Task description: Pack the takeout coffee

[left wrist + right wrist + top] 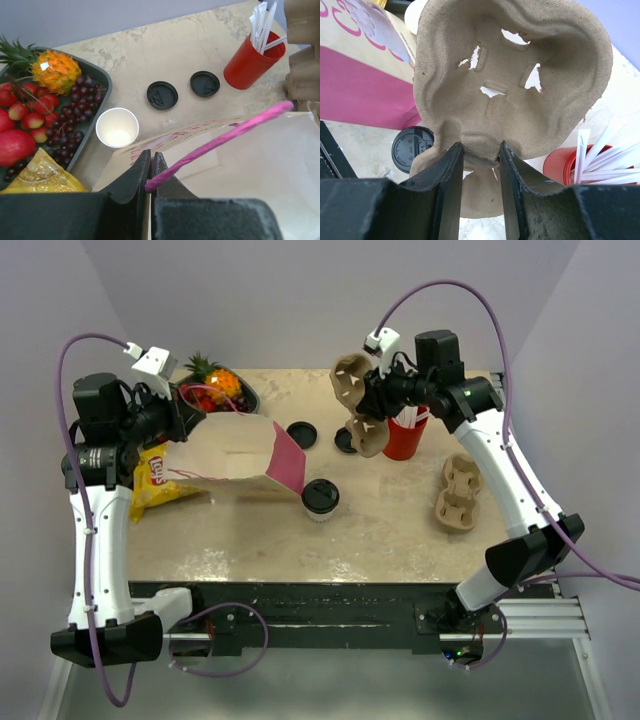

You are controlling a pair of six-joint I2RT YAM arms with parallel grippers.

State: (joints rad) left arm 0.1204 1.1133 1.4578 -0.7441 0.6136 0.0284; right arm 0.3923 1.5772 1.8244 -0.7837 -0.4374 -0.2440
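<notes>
Rough matt moulded-pulp cup carrier (510, 85), smooth white paper cup (117, 128), black plastic lid (162, 95) with dull sheen, glossy red plastic cup (247, 65), matt paper bag (240, 455)

The yellow chip bag (152, 480) has a red round sign on it, and the word on that sign reads Lay's. The paper bag (350, 25) has pink curly marks printed on its side, but they cannot be read as words. The black lid (411, 148) has little raised marks on its top, and they are too small to read.
</notes>
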